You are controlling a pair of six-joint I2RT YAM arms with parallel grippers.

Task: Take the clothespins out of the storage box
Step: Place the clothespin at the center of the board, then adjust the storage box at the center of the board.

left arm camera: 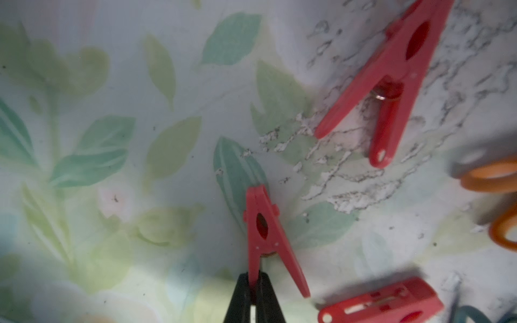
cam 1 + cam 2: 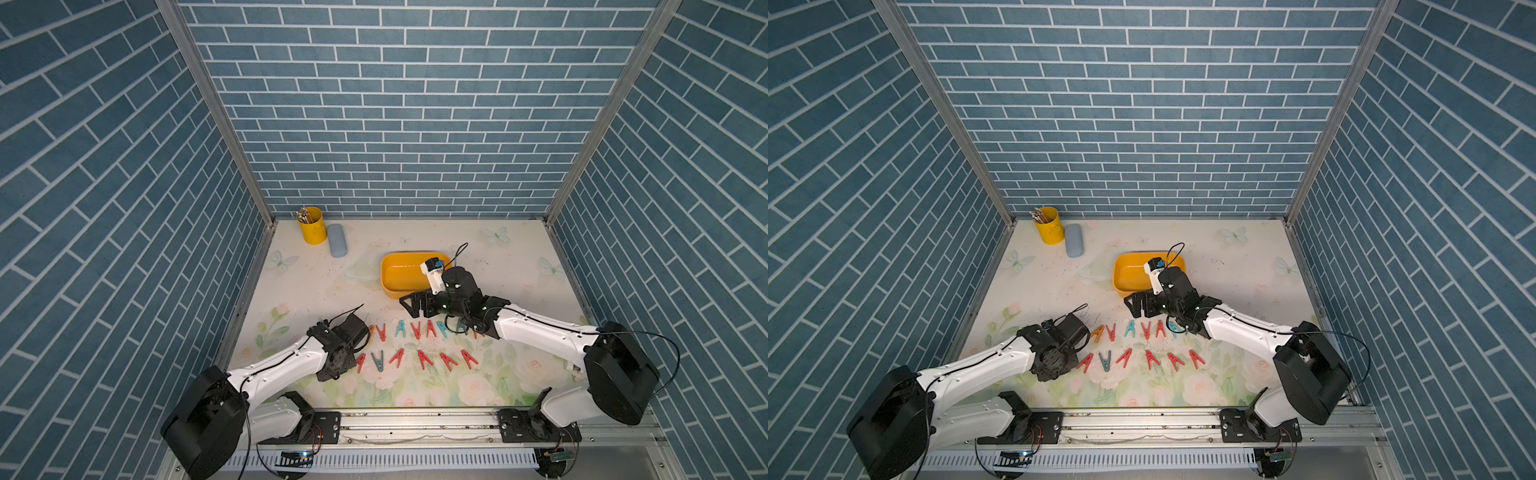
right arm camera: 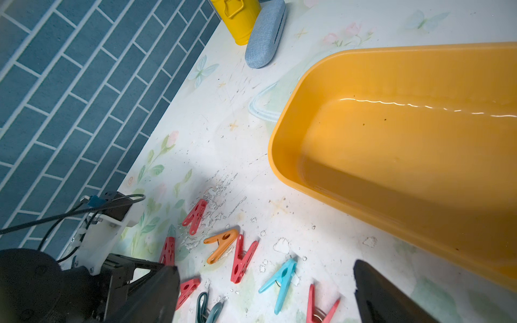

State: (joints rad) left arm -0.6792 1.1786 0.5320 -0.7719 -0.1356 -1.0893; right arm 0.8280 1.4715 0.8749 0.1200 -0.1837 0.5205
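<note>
Left hand: clenched on one leg of a small red plastic A-shaped clothespin, arm stretched low over the floral bench. Right hand: spread wide, holding nothing (poised just beside the near wall of the shallow yellow plastic rectangular storage box). Other plastic clothespins: two rows on the bench between the arms.

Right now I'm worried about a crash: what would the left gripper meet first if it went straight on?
Probably the table, just beyond the red clothespin that the left gripper pinches; how near is unclear.
</note>
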